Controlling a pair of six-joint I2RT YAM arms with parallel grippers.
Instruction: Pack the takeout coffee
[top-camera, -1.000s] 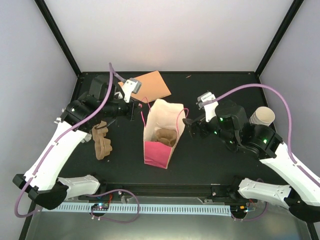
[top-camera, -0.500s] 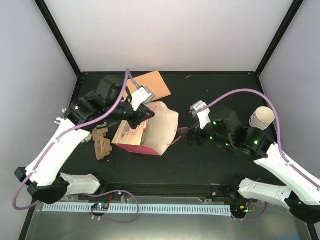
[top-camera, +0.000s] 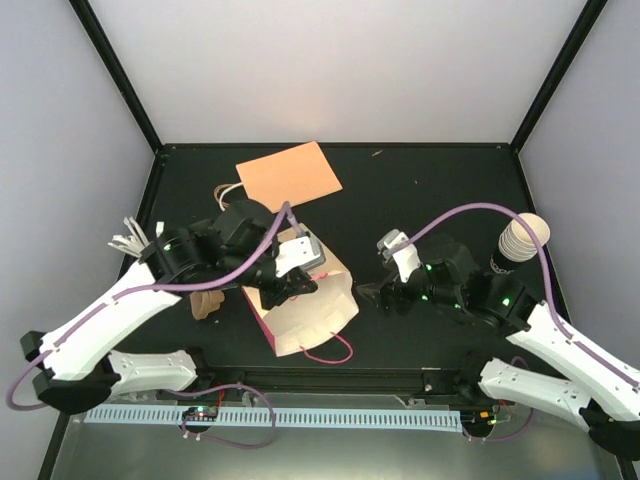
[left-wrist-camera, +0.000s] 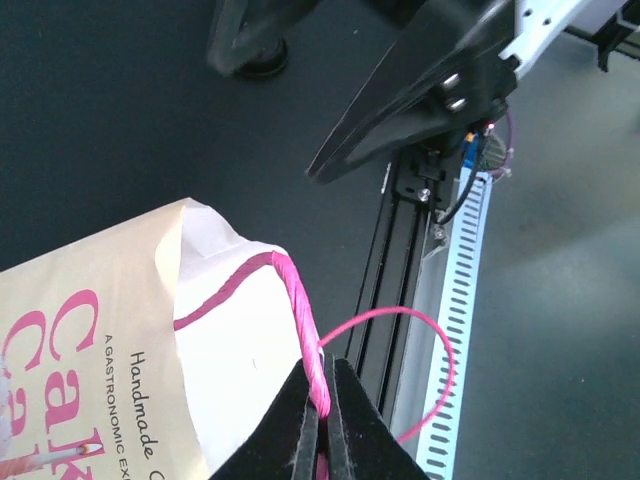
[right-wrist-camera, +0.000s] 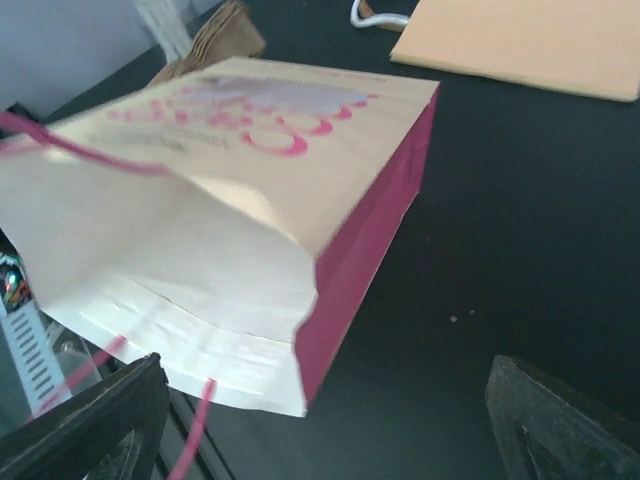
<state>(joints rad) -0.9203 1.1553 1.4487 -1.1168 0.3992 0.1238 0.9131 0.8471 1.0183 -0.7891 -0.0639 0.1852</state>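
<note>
Right now the paper bag (top-camera: 305, 315) is lying on its side near the middle of the black table (top-camera: 430, 190), its open mouth facing the near edge and its printed cream face turned up. The left gripper (left-wrist-camera: 322, 395) is pinching the bag's twisted pink handle (left-wrist-camera: 296, 300), its fingers pressed together with the cord clamped between them at the bag's upper rim. A second, thinner pink handle loop (left-wrist-camera: 440, 340) is hanging loose over the rail at the near edge.

The right gripper (top-camera: 364, 292) is sitting low, just to the right of the bag. Its fingers (right-wrist-camera: 90, 430) are standing wide apart and gripping nothing, and its wrist view is looking at the bag's mouth and deep pink side panel.

The takeout coffee (top-camera: 522, 240) is standing at the far right of the table, beside the right arm's forearm and well apart from the bag. Neither gripper is touching it.

A flat orange-brown paper bag (top-camera: 288, 175) is lying at the far side of the table. To the left, a brown pulp carrier (top-camera: 205, 302) is showing partly under the left arm, and a bundle of thin white sticks (top-camera: 128, 240) is lying near the left edge.
</note>
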